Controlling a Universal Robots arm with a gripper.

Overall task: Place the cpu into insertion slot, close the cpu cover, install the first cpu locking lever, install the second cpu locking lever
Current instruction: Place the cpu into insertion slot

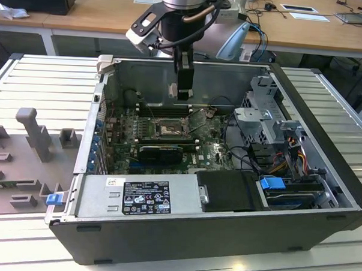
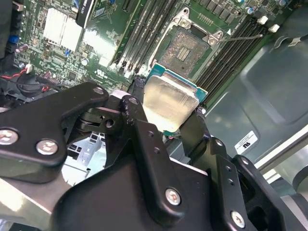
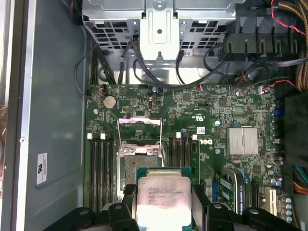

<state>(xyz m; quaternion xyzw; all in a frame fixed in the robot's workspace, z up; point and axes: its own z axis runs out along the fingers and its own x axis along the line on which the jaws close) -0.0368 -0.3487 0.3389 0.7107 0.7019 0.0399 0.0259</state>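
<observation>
The cpu [image 2: 171, 96] has a shiny silver metal top; the claw [image 2: 168, 109] is matt black.

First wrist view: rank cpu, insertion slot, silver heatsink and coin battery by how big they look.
1. cpu, but it sits closest to the camera, so its lead is unsure.
2. insertion slot, partly hidden behind the cpu.
3. silver heatsink.
4. coin battery, clearly smallest.

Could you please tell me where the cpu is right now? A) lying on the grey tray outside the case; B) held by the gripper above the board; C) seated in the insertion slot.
B: the cpu is clamped in the gripper, and the insertion slot shows a bare pin field.
</observation>
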